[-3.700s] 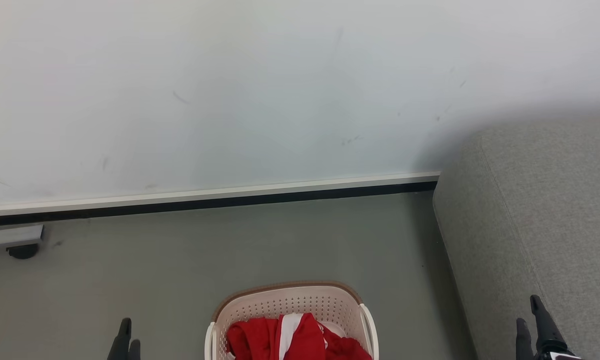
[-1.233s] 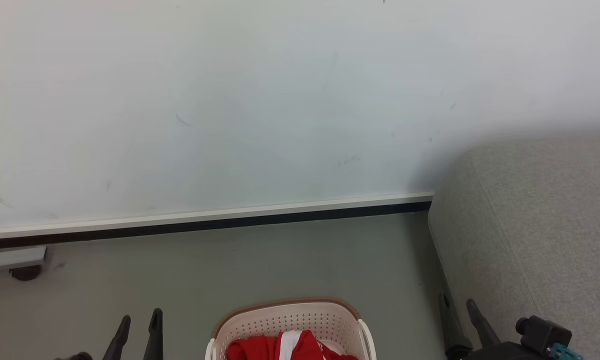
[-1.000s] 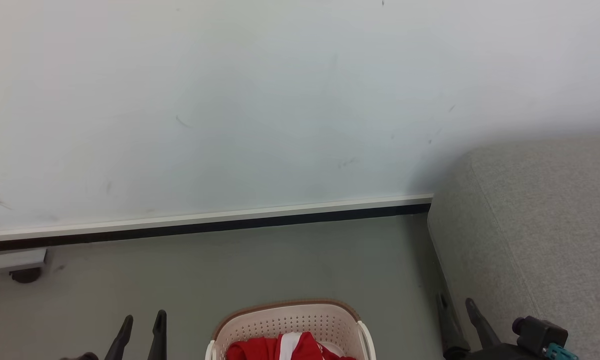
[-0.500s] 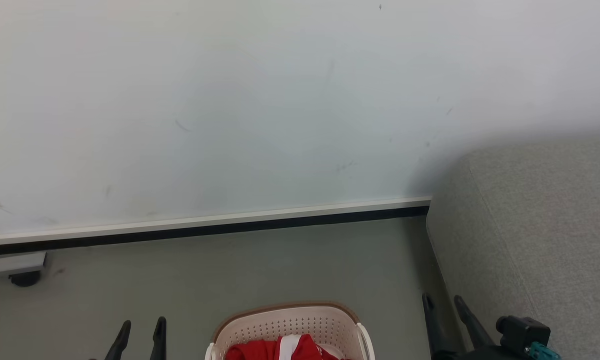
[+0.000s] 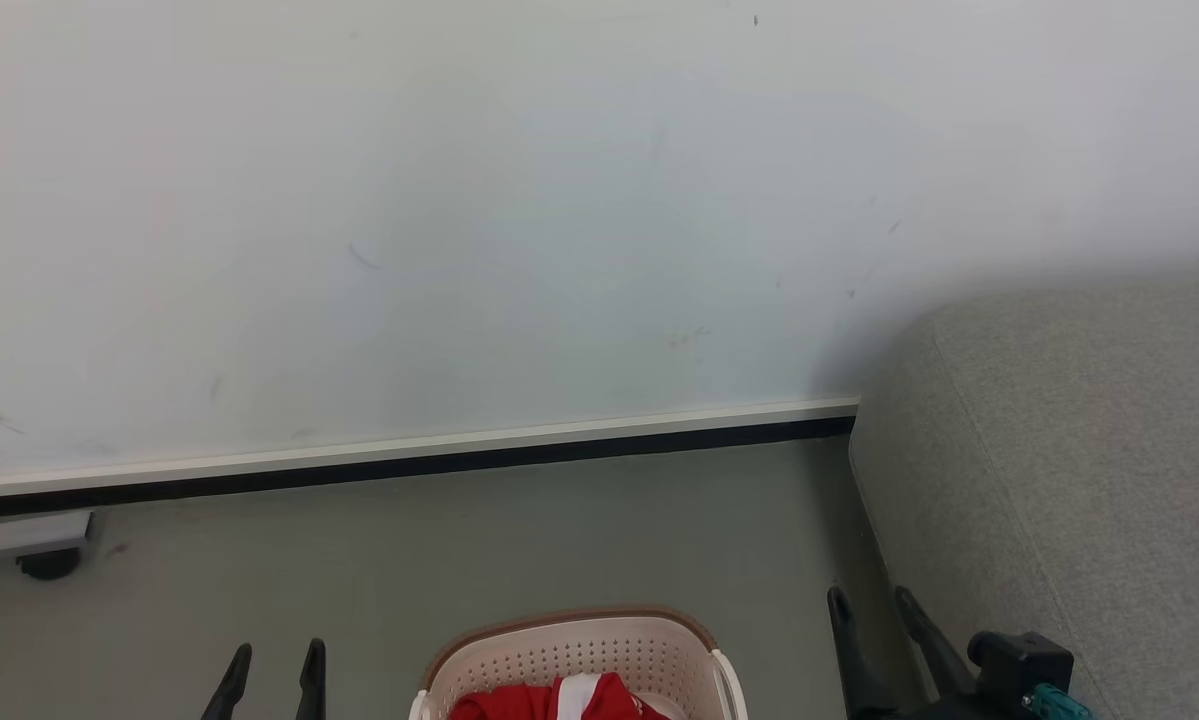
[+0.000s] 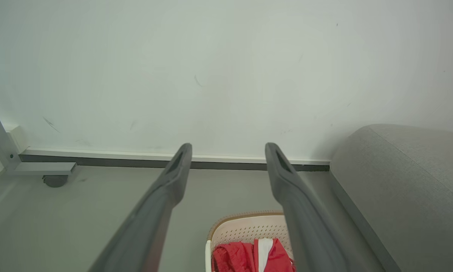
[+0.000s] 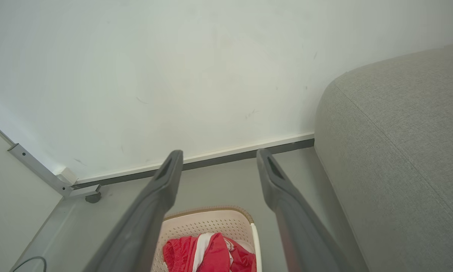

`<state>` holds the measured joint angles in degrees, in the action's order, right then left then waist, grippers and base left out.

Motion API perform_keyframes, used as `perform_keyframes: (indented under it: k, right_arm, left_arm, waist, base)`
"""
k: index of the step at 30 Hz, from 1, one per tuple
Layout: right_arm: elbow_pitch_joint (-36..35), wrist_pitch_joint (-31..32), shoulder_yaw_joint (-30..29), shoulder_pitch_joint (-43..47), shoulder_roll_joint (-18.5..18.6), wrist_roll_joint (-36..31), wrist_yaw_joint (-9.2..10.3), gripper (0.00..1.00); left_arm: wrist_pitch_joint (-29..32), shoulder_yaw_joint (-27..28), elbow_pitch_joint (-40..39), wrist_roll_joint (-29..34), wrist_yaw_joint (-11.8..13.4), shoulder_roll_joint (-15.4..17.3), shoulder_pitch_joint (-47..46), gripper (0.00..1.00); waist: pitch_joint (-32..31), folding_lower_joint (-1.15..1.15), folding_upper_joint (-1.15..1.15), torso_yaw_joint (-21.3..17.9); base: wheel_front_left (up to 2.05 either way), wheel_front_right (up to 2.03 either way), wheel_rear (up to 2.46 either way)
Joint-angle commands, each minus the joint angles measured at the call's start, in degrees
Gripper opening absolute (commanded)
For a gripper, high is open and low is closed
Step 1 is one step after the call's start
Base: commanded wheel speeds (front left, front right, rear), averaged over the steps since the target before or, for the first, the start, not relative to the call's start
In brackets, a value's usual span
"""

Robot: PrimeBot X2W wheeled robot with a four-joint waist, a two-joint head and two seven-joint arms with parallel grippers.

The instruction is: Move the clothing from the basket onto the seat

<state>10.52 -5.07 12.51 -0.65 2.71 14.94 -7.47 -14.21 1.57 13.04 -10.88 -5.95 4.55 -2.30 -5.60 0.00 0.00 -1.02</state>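
A cream perforated basket (image 5: 569,650) with a brown rim stands on the grey floor at the bottom middle of the head view. Red clothing (image 5: 549,700) with a white stripe lies bunched inside it, also visible as the clothing (image 6: 254,255) and the clothing (image 7: 211,253). The grey woven seat (image 5: 1079,450) fills the right side. My left gripper (image 5: 271,662) is open, left of the basket and apart from it. My right gripper (image 5: 869,605) is open between the basket and the seat's side, holding nothing. Both wrist views look nearly level past spread fingers at the wall, with the basket (image 6: 249,228) (image 7: 211,223) low in view.
A white wall with a dark baseboard (image 5: 409,462) runs behind the basket. A grey metal frame foot with a black caster (image 5: 47,562) sits at the far left by the wall. Bare floor lies between the basket and the wall.
The head camera has tilted up a little, so the basket sits lower in view. My right gripper has moved left, away from the seat's edge toward the basket. The left gripper has barely shifted.
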Motion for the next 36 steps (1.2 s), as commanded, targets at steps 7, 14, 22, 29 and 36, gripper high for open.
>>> perform_keyframes:
  k: [7, 14, 22, 29, 36]
  right_arm:
    - [-0.29, -0.79, 0.86, 0.38, 0.30, -3.37, -0.04, 1.00]
    - [-0.39, -0.83, 0.90, 0.48, 0.29, -3.45, -0.04, 1.00]
    - [-0.54, -0.63, 1.02, 0.69, 0.29, -3.12, -0.04, 1.00]
    - [-0.25, -0.36, 1.81, 0.29, 0.28, -2.98, -0.04, 1.00]
    - [-0.32, -0.27, 2.31, -0.48, 0.27, -2.36, -0.04, 1.00]
  left_arm:
    - [-1.07, 0.72, 0.53, 3.10, 0.06, -0.04, 1.22, 1.00]
    - [-1.07, 0.80, 0.88, 3.08, -0.15, -0.16, 1.11, 1.00]
    - [-1.06, 0.91, 1.04, 3.03, -0.26, -0.37, 1.34, 1.00]
    - [-1.07, -0.42, 2.38, 3.12, -0.39, -0.37, 1.07, 1.00]
    - [-1.07, -2.06, 5.31, 2.12, -0.84, -0.67, 0.10, 1.00]
  waist:
    - [-0.15, 0.00, 0.00, 0.01]
    - [-0.08, 0.00, 0.00, 0.07]
    - [0.00, 0.00, 0.00, -0.01]
    - [0.24, 0.00, 0.00, -1.14]
    - [1.60, 0.00, 0.00, -5.17]
  base:
    - [0.00, 0.00, 0.00]
    - [0.00, 0.00, 0.00]
    - [0.00, 0.00, 0.00]
    - [0.00, 0.00, 0.00]
    - [0.00, 0.00, 0.00]
